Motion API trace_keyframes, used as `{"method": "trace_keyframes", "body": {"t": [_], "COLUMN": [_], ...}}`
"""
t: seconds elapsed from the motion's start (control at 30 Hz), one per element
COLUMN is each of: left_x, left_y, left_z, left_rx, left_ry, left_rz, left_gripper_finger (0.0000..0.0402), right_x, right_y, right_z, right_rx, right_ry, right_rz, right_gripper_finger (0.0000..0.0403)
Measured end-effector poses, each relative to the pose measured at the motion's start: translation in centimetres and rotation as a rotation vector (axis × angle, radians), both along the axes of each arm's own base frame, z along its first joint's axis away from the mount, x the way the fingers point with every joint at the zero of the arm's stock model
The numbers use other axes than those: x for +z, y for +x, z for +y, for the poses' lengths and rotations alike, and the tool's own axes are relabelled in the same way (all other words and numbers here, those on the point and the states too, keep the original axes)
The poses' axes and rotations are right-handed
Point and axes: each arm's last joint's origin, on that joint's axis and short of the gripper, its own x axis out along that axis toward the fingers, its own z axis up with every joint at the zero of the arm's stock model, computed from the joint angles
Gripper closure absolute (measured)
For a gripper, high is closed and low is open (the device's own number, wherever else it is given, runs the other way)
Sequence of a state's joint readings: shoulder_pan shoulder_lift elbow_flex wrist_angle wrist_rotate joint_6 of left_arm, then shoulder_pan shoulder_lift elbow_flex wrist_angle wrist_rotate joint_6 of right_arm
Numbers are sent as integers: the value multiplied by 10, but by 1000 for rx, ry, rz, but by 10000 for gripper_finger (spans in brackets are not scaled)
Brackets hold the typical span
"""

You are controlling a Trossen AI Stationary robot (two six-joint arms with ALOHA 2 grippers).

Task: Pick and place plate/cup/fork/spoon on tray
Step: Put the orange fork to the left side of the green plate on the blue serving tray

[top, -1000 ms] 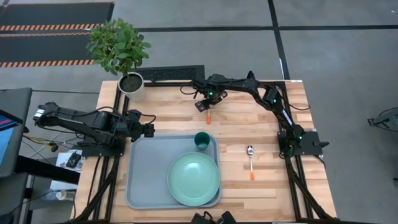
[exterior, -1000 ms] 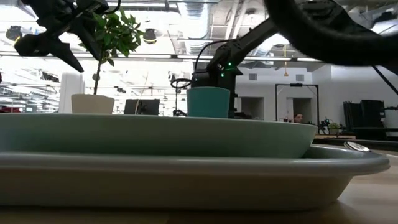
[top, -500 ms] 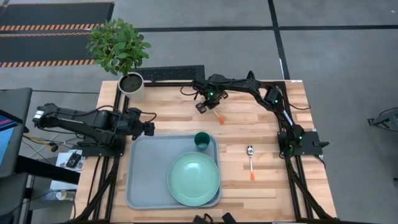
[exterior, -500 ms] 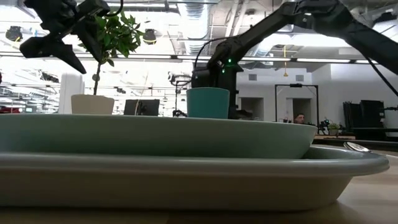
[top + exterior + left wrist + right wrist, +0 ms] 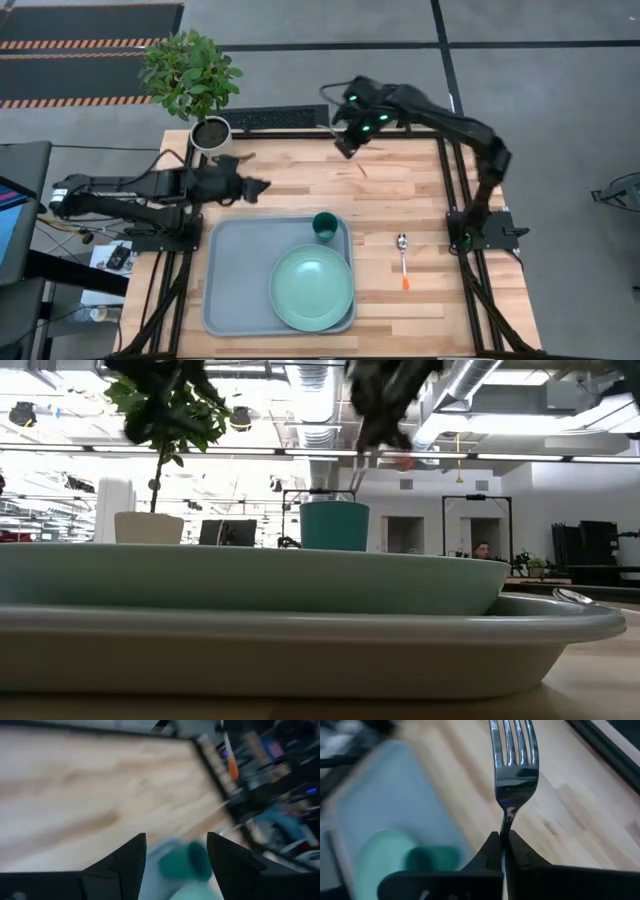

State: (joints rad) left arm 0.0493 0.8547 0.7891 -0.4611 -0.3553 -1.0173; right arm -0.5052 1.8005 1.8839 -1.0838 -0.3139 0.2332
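Note:
The pale grey-blue tray [image 5: 236, 280] lies at the table's near left. The mint plate [image 5: 312, 287] and the dark teal cup [image 5: 324, 226] both stand on it. The spoon [image 5: 402, 258] lies flat on the wood to the right of the tray. My right gripper [image 5: 346, 146] hangs high over the far middle of the table, shut on the fork [image 5: 512, 765]. My left gripper [image 5: 262, 187] stands open just past the tray's far edge. It faces the cup [image 5: 185, 862], which shows between its fingers but farther off. My right gripper pinches the fork's thin neck [image 5: 507, 822], just behind the tines, between its two fingertips. The fingers lie across the fork, and the tines stick out to one side of them. The fork is lifted clear of the table.
A white pot [image 5: 211, 133] with a leafy plant stands at the table's far left corner. A dark flat object [image 5: 275, 120] lies along the far edge. Bare wood shows between the tray and the right arm's base [image 5: 480, 228].
My right gripper has taken hold of the fork on the far middle of the table. It has lifted the fork clear, rising almost straight up. My left gripper has reached toward the table's right, nearer the cup.

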Motion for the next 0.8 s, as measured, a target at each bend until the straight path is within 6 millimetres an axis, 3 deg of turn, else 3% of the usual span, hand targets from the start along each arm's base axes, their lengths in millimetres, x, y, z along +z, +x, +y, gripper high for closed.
{"method": "trace_keyframes", "body": {"t": [0.17, 0.33, 0.57, 0.8], "left_x": [28, 51, 46, 46], "left_y": [9, 15, 35, 48], "left_z": [21, 29, 31, 33], "left_rx": [-116, -222, -367, -376], "left_ry": [278, 745, 1073, 1256], "left_rz": [-193, -251, -161, -145], "left_gripper_finger": [207, 207, 207, 207], "right_x": [48, 70, 76, 59], "right_y": [-31, -43, -31, -11], "right_z": [32, 63, 94, 103], "right_rx": [74, 159, 271, 308], "right_ry": [-19, -40, -53, -18], "right_rz": [-145, -224, -280, -224], "right_gripper_finger": [395, 394, 391, 387]}}
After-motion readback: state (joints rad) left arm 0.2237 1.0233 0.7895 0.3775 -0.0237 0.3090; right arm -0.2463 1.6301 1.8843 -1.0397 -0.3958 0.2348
